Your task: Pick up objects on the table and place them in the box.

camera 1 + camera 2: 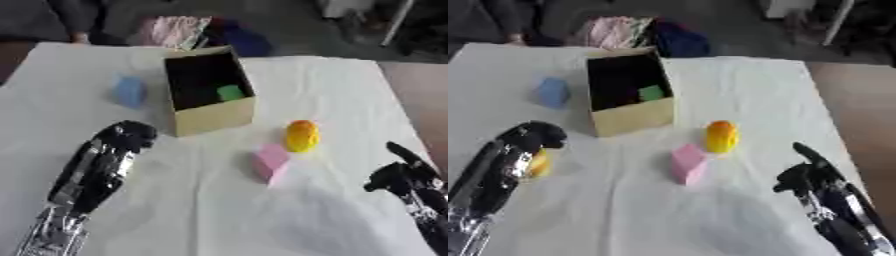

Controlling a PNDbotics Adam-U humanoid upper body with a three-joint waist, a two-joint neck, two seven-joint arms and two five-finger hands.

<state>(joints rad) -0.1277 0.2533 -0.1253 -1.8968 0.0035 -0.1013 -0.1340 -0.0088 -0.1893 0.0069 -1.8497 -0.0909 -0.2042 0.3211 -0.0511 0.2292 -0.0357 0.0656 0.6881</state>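
Only your right eye view shows a yellow-orange thing (539,164) under the left hand (535,136), whose fingers look mostly open, while your right hand (802,175), lower right, looks released; the box (214,116), upper centre, holds a green block (230,92), with the pink block (270,161) and orange object (302,135) outside it at centre and the blue block (129,91) left of it.

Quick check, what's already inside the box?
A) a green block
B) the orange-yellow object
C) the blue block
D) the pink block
A: a green block sits inside the box, while the pink block and the orange-yellow object lie on the cloth to its right, and the blue block on the cloth to its left.
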